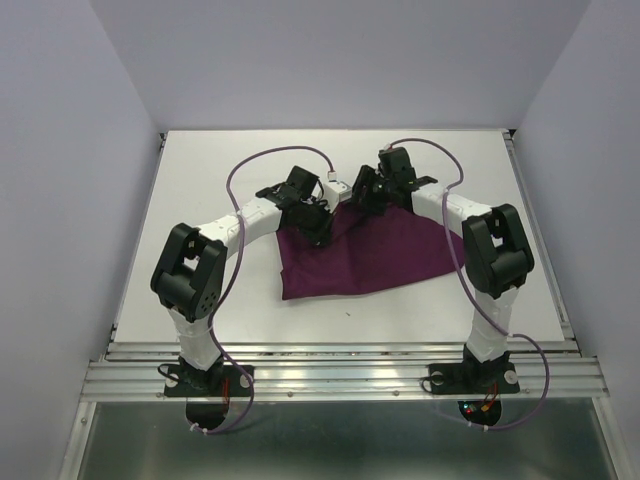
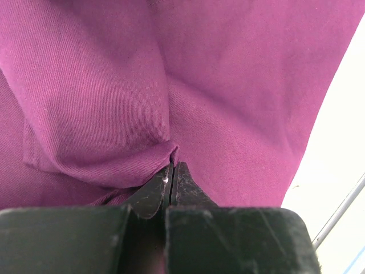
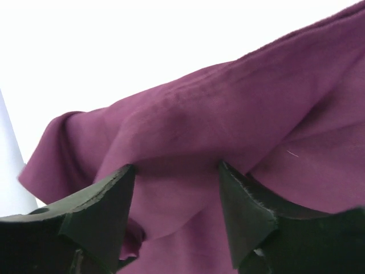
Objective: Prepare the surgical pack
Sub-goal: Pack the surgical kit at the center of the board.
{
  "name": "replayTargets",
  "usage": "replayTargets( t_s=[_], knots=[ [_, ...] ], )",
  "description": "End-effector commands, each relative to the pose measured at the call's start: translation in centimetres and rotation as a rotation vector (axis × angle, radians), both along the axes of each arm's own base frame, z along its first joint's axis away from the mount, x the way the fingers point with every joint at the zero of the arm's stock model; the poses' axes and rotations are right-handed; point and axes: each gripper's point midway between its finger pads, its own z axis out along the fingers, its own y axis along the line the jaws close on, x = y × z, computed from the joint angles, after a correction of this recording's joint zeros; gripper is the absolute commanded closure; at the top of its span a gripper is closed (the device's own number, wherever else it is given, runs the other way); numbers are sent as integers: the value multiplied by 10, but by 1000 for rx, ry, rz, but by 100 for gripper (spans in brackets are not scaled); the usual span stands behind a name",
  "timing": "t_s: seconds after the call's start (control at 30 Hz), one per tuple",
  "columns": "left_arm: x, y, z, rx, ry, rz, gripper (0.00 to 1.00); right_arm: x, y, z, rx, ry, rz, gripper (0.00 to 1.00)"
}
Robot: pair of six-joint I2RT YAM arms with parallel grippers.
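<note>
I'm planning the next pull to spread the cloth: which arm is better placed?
Left, probably: the left gripper is shut on a fold of the cloth; the right gripper stands open, holding nothing.

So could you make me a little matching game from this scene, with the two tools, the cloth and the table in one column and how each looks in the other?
Things:
1. left tool
2. right tool
3. cloth
4. table

Descriptions:
A. white and flat
B. open, with cloth in the gap
C. purple and rumpled
D. pinched shut on a fold of cloth

Pairs: 1-D, 2-B, 3-C, 4-A
</note>
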Motion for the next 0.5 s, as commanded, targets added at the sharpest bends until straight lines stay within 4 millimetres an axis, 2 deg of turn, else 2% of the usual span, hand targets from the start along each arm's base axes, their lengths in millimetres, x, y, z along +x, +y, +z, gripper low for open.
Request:
replayTargets(
  t_s=[0.0,0.07,0.1,0.17,0.2,0.27,0.37,0.4,0.43,0.47],
  knots=[
    [-11,-2,19,-28,-5,-26,100,19,18,23,64,-80,-10,46],
    [-10,-2,22,-32,-11,-26,100,18,16,21,60,-78,-13,60],
    [-10,-2,25,-35,-20,-24,100,18,16,21,60,-78,-13,73],
    [-8,-2,30,-40,-36,-22,100,16,15,21,58,-81,-13,84],
    [-9,-2,35,-49,-48,-21,100,16,15,22,58,-83,-12,92],
    [-8,-3,41,-60,-64,-20,100,15,14,22,55,-86,-11,99],
    [-8,-3,48,-72,-77,-23,100,12,13,25,58,-91,-12,99],
    [-10,-3,47,-73,-74,-27,100,11,12,32,64,-108,-14,99],
    [-12,-3,47,-73,-67,-35,100,11,11,35,69,-124,-18,96],
    [-13,-3,45,-72,-62,-38,100,12,10,41,70,-139,-22,71]
  ],
)
